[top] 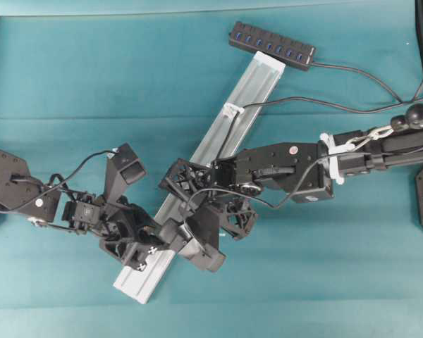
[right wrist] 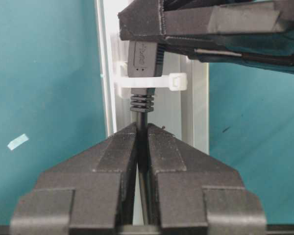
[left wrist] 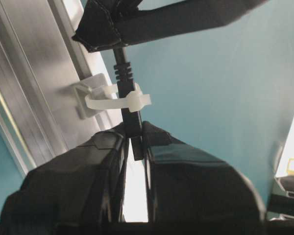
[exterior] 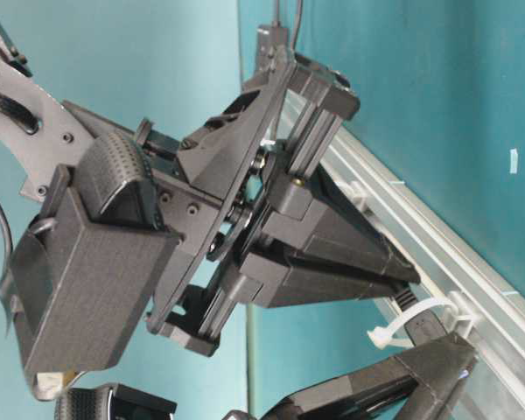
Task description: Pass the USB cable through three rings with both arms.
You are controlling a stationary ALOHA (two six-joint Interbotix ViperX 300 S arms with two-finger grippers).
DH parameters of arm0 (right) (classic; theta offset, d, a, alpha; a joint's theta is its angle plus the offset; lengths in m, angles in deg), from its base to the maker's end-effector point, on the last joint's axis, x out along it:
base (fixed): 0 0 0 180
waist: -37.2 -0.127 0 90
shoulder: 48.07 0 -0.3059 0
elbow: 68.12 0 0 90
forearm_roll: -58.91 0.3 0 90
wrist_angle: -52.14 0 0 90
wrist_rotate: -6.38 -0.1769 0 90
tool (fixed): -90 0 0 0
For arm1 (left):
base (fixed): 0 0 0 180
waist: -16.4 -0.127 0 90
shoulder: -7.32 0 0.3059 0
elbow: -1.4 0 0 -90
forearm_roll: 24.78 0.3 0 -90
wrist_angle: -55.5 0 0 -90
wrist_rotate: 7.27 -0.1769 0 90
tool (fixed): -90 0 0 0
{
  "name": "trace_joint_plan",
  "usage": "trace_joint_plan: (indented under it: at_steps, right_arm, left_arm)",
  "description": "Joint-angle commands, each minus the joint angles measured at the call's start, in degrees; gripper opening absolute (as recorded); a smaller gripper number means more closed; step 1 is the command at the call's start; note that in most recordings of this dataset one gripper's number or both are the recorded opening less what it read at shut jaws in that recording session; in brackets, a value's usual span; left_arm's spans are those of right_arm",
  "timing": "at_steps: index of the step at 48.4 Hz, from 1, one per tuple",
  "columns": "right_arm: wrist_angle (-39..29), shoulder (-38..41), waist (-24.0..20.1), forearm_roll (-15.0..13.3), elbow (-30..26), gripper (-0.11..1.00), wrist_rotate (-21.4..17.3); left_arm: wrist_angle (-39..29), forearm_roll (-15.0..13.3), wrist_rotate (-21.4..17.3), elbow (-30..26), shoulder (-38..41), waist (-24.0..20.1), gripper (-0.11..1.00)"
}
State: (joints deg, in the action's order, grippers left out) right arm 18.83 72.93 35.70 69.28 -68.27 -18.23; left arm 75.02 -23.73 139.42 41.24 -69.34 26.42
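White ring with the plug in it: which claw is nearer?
Too close to call. Left claw grips the plug tip just past the ring; right claw pinches the USB cable just behind it. Both nearly touch it.

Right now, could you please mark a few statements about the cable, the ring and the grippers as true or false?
1. The USB cable has its plug inside a white ring. True.
2. The left gripper pinches the plug's tip. True.
3. The right gripper hangs wide open, away from the cable. False: its jaws are closed on the cord just behind the ribbed collar.
4. The black hub lies directly under both grippers. False: it lies at the opposite end of the rail.
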Motion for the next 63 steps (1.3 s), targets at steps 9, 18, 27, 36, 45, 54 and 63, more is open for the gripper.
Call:
trace_joint_plan:
  at_steps: [9,18,27,36,45,54,63]
  right_arm:
    - [0.79,0.09,-0.09,0.0,0.0,0.63,-0.62]
    - [5.27,-0.44,-0.26,-0.09,0.79,0.92,-0.53]
    - [5.27,-0.62,-0.09,0.0,1.14,0.88,-0.53]
    - [5.27,-0.88,0.35,-0.09,1.14,0.88,-0.62]
    - [5.27,-1.76,1.58,-0.09,1.14,0.88,-0.62]
    - [5.01,-2.55,2.55,0.0,1.14,0.88,-0.62]
    - [3.43,-2.72,2.46,-0.09,1.14,0.88,-0.62]
  left_arm:
    - [0.35,0.18,-0.09,-0.35,-0.7,0.35,0.08]
    - [0.26,0.18,-0.18,-0.09,-1.58,0.26,0.08]
    - [0.09,0.18,0.09,1.49,-4.13,0.35,0.08]
    - [0.0,0.18,0.62,2.64,-5.54,0.44,0.08]
    - [-0.53,0.18,1.23,2.9,-5.71,2.37,0.08]
    - [-1.76,0.18,2.9,3.87,-6.15,3.96,0.08]
    - [-1.76,0.18,5.19,5.54,-7.56,4.04,0.08]
